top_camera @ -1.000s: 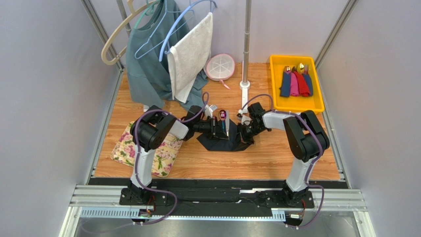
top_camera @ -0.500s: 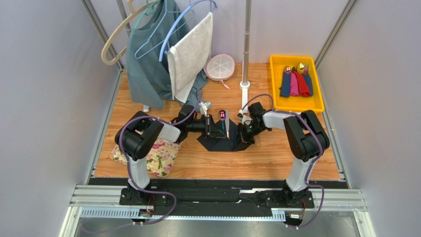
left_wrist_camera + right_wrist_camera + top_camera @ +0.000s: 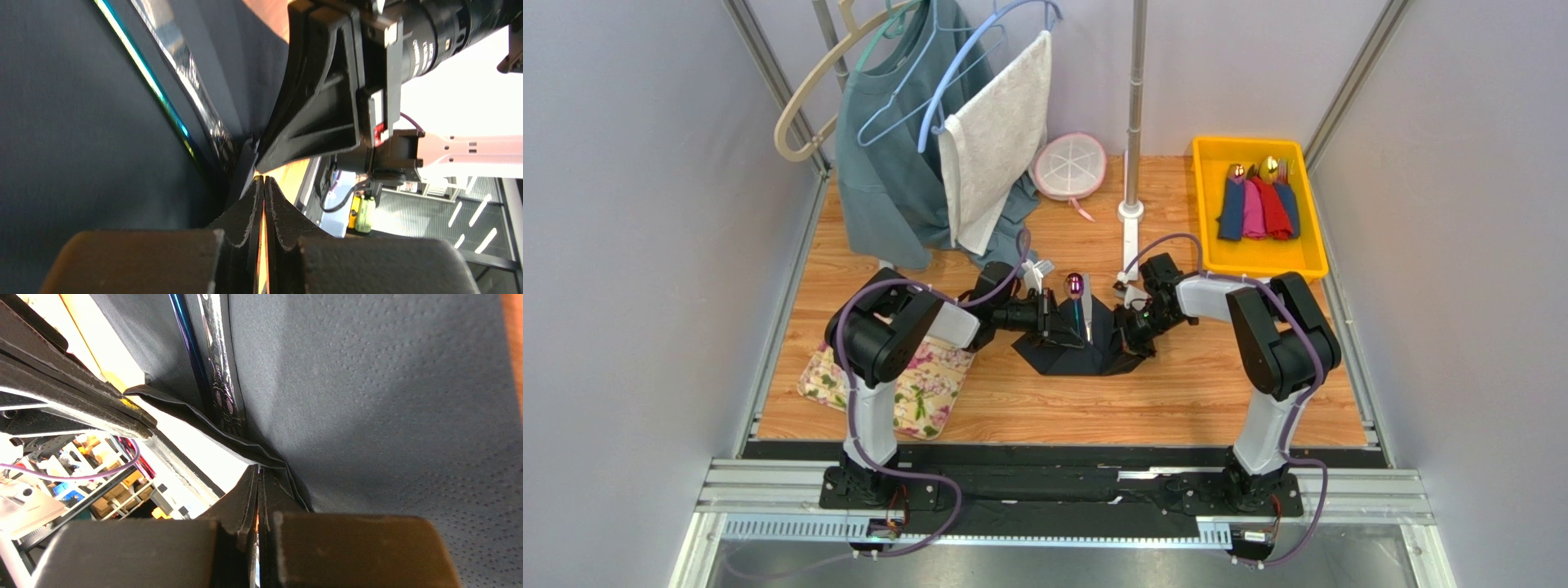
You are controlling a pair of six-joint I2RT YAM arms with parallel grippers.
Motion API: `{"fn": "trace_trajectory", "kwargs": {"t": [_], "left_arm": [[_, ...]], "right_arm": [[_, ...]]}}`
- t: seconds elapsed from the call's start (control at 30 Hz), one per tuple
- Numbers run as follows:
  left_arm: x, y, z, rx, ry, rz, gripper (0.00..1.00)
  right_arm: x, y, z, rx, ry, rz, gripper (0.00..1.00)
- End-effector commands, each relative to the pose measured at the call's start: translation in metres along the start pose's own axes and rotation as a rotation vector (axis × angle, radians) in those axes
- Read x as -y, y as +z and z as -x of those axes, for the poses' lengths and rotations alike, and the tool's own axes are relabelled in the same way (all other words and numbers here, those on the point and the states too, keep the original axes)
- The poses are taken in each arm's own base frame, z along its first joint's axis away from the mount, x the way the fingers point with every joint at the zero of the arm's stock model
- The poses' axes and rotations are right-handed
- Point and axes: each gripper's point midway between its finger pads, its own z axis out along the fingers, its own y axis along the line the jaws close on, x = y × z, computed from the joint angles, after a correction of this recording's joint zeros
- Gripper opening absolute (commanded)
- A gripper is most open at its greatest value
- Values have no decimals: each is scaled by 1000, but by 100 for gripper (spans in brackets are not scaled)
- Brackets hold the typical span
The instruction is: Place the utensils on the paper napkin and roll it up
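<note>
The black paper napkin (image 3: 1078, 353) lies mid-table, partly folded over the utensils (image 3: 1081, 314), whose purple-pink spoon bowl (image 3: 1075, 286) sticks out at the far end. My left gripper (image 3: 1048, 321) is shut over the napkin's middle. In the left wrist view its tips (image 3: 264, 179) meet against a fold of the napkin (image 3: 73, 135), beside the iridescent utensil handles (image 3: 184, 79). My right gripper (image 3: 1129, 333) is shut on the napkin's front edge; in the right wrist view the sheet's (image 3: 380, 386) layers run into its tips (image 3: 260, 470), next to the utensils (image 3: 215, 386).
A floral mat (image 3: 922, 390) lies under the left arm's elbow. A yellow bin (image 3: 1265, 272) at back right holds cutlery rolled in coloured napkins (image 3: 1257, 206). A pole base (image 3: 1131, 223), a round white lid (image 3: 1070, 165) and hanging clothes (image 3: 928, 147) stand behind.
The left arm's elbow swung out to the left, then partly back, while its gripper shifted slightly over the napkin's middle. The right arm and the utensils have not moved.
</note>
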Motion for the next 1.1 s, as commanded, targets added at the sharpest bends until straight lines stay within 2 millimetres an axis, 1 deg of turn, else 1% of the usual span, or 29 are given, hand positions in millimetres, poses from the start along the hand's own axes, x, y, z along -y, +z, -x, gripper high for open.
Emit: {"fn": "trace_trajectory", "kwargs": {"t": [0.0, 0.13, 0.3, 0.47, 0.57, 0.67, 0.77, 0.87, 1.0, 1.07], "left_arm": [[7, 10, 16, 33, 31, -32, 9], [-6, 15, 14, 33, -4, -12, 8], [-17, 18, 13, 33, -6, 18, 6], [-23, 19, 11, 24, -12, 34, 5], [-25, 19, 10, 24, -13, 44, 4], [-27, 18, 8, 21, -15, 50, 4], [-28, 18, 8, 19, -15, 52, 4], [-28, 18, 9, 22, -14, 54, 4], [-29, 18, 9, 20, -18, 55, 4], [-30, 18, 9, 20, -17, 57, 4]], "right_arm": [[1, 0, 8, 9, -10, -6, 0], [0, -1, 8, 12, -18, -5, 0], [-4, -3, 7, 12, -21, 8, 0], [-19, -12, 10, 27, -37, 44, 2], [-30, -17, 16, 50, -40, 68, 3], [-35, -19, 22, 65, -38, 80, 4], [-34, -17, 29, 76, -39, 71, 3], [-29, -12, 32, 73, -31, 56, 3], [-10, -3, 35, 74, -24, -16, 1], [-2, 2, 32, 56, -12, -42, 1]]}}
